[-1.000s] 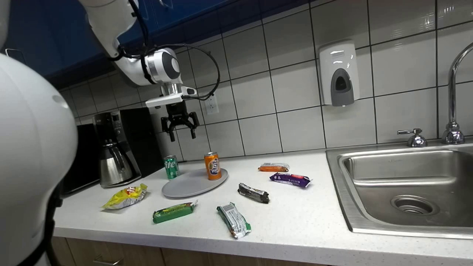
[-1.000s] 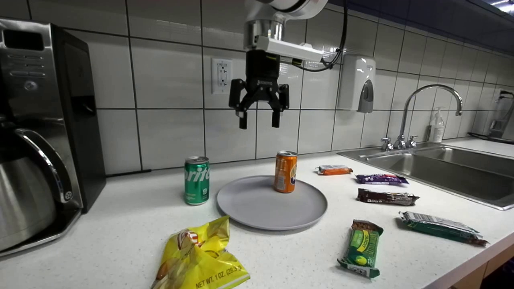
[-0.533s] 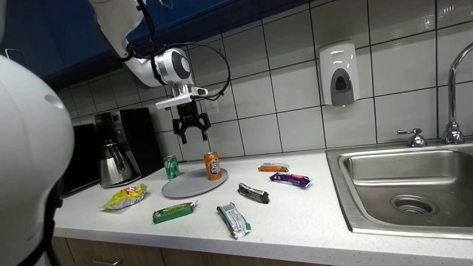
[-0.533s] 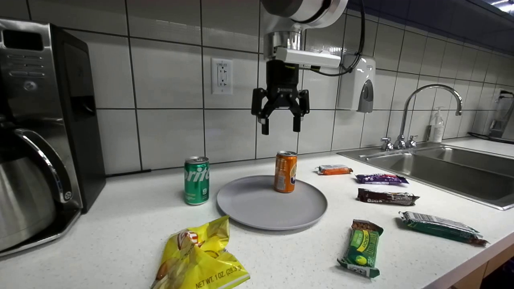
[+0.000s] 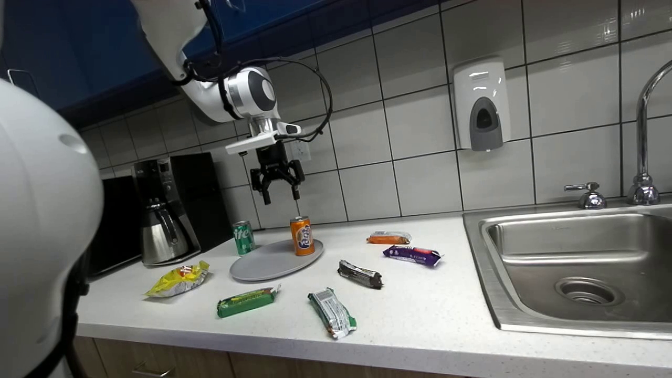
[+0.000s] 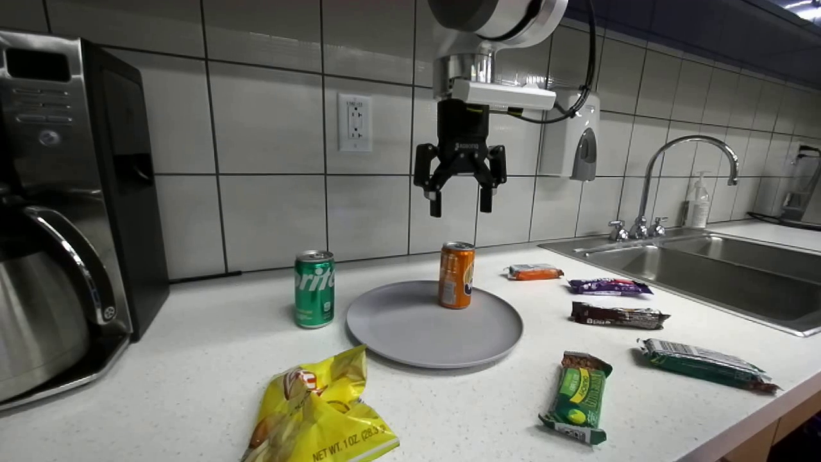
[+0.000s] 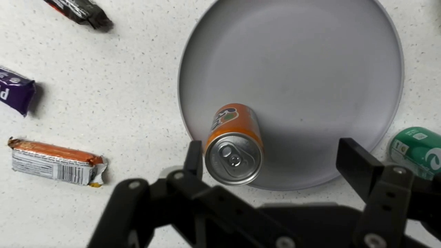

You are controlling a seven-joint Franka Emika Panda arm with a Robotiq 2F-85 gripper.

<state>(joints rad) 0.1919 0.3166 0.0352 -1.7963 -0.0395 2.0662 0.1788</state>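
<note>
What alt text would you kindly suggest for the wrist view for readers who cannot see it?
An open gripper, holding nothing, hangs above an orange Fanta can standing on a round gray plate near its edge. A green can stands beside the plate at right; three wrapped bars lie at left.

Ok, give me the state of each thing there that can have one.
End effector: open, holding nothing.
Orange can: upright on the plate, looks unopened.
Green can: upright on the counter, lid unclear.
Yellow bag: lying crumpled, seal unclear.
Five bars: wrapped, lying flat.
Faucet: no water showing.
Carafe: seated in the coffee maker.
Blue cupboard: doors look shut.
</note>
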